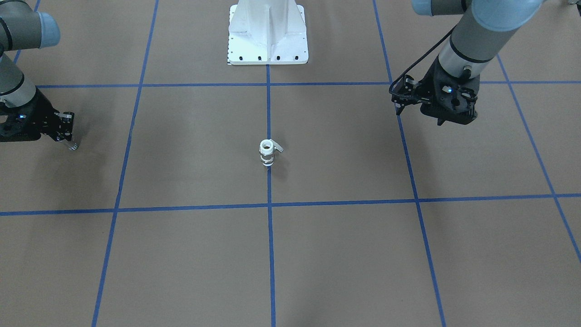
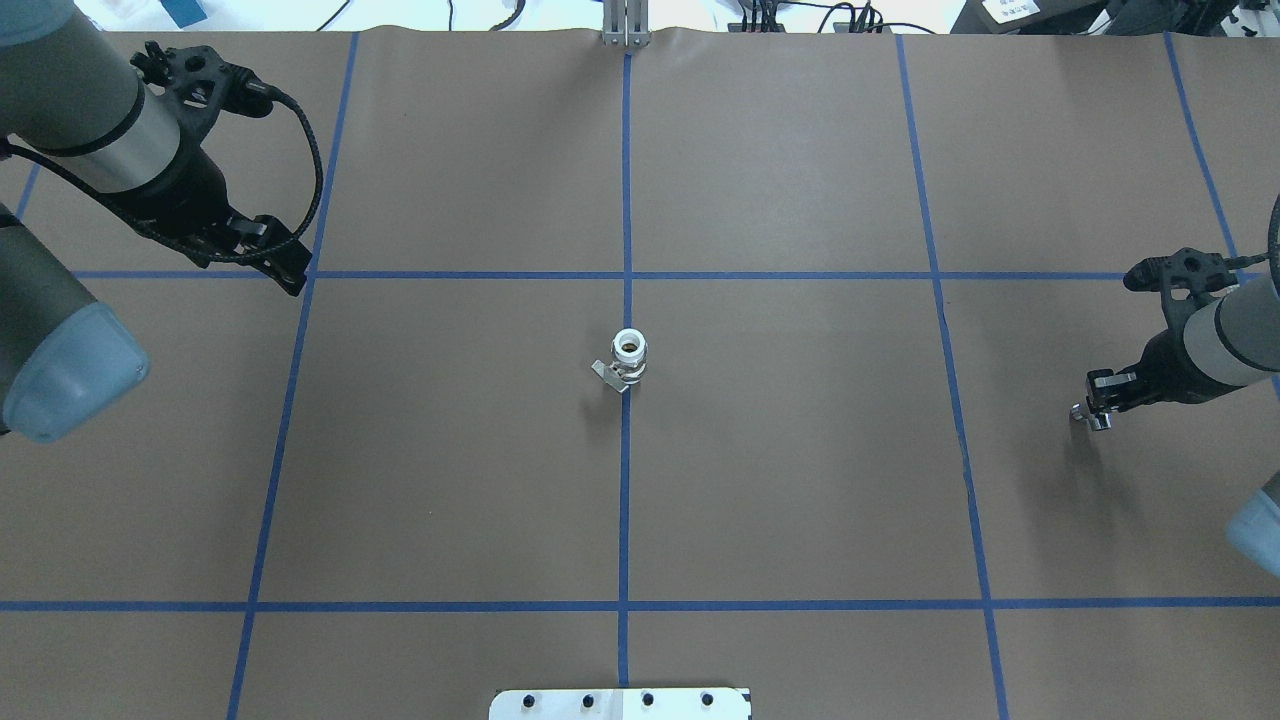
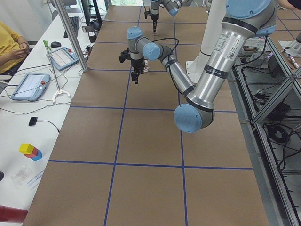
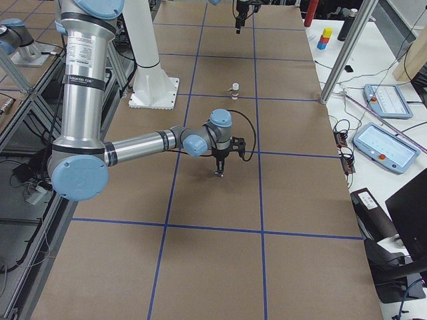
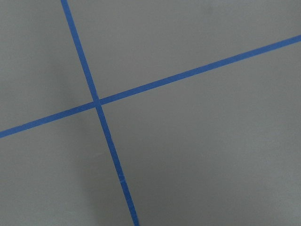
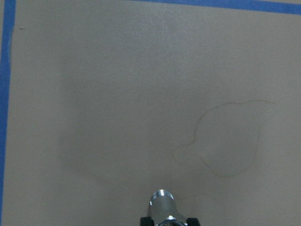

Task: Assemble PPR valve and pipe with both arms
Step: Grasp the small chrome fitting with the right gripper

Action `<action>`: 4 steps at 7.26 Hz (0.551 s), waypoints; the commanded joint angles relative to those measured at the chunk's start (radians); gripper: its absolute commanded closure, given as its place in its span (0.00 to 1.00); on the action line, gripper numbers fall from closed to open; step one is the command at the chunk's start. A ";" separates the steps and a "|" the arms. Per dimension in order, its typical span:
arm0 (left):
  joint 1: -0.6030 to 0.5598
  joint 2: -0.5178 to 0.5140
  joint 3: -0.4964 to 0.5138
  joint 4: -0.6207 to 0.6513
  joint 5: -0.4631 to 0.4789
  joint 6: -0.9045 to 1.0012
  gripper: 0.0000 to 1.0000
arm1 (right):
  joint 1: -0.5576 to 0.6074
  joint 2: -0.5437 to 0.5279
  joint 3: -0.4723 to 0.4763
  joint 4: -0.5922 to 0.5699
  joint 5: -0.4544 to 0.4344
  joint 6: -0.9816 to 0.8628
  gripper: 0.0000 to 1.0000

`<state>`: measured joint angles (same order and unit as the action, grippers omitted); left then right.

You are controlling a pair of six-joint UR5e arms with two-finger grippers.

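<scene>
The PPR valve [image 1: 267, 153] stands upright on the table's middle blue tape line, a white cylinder with silver bands and a small lever at its side; it also shows in the overhead view [image 2: 630, 358]. My right gripper [image 2: 1095, 408] is shut on the pipe [image 2: 1090, 418], a small silver stub that points down just above the table at its right edge. The pipe also shows in the right wrist view [image 6: 162, 205]. My left gripper [image 2: 290, 270] hangs empty over the far left of the table, well away from the valve. It is open.
Brown paper with a blue tape grid [image 2: 625, 600] covers the table. The white robot base [image 1: 268, 41] stands at the robot's edge. A metal post [image 3: 70, 33] and tablets [image 4: 383, 143] stand on the operators' side.
</scene>
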<state>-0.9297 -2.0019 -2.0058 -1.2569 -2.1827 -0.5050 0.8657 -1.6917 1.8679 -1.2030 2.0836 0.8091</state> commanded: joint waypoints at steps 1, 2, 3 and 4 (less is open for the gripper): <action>-0.015 0.000 -0.008 0.030 0.001 0.006 0.00 | 0.019 0.013 0.037 -0.001 0.061 0.010 1.00; -0.059 0.033 -0.008 0.030 0.000 0.073 0.00 | 0.024 0.035 0.045 -0.004 0.070 0.012 1.00; -0.131 0.075 -0.007 0.045 0.000 0.218 0.00 | 0.029 0.082 0.056 -0.068 0.084 0.013 1.00; -0.215 0.131 -0.004 0.051 0.000 0.349 0.00 | 0.033 0.162 0.091 -0.198 0.085 0.013 1.00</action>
<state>-1.0516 -1.9313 -2.0121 -1.2164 -2.1826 -0.3111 0.8927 -1.6102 1.9262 -1.2797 2.1602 0.8211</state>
